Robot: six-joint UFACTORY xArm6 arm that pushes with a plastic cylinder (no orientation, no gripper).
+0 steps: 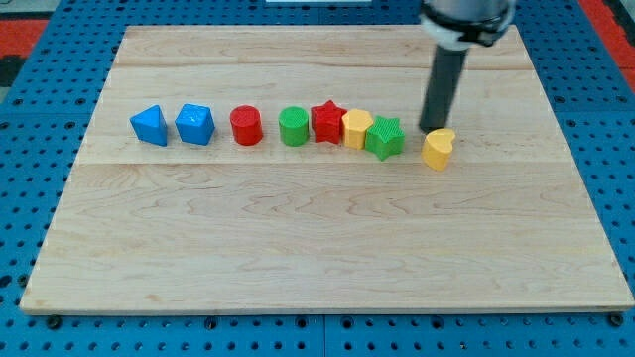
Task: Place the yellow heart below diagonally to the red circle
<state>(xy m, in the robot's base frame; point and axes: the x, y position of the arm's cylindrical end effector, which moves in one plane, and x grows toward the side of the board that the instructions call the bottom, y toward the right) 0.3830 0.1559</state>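
Note:
The yellow heart (438, 149) lies at the right end of a row of blocks across the wooden board (317, 248). The red circle (247, 126) stands in the left half of that row, far to the view's left of the heart. My tip (433, 128) is just above the heart in the view, touching or almost touching its top edge. The rod rises straight up from there to the arm at the view's top.
From left to right the row holds a blue triangle (150, 125), a blue block (195, 124), the red circle, a green circle (294, 127), a red star (327, 122), a yellow block (357, 129) and a green star (384, 138). Blue pegboard (30, 149) surrounds the board.

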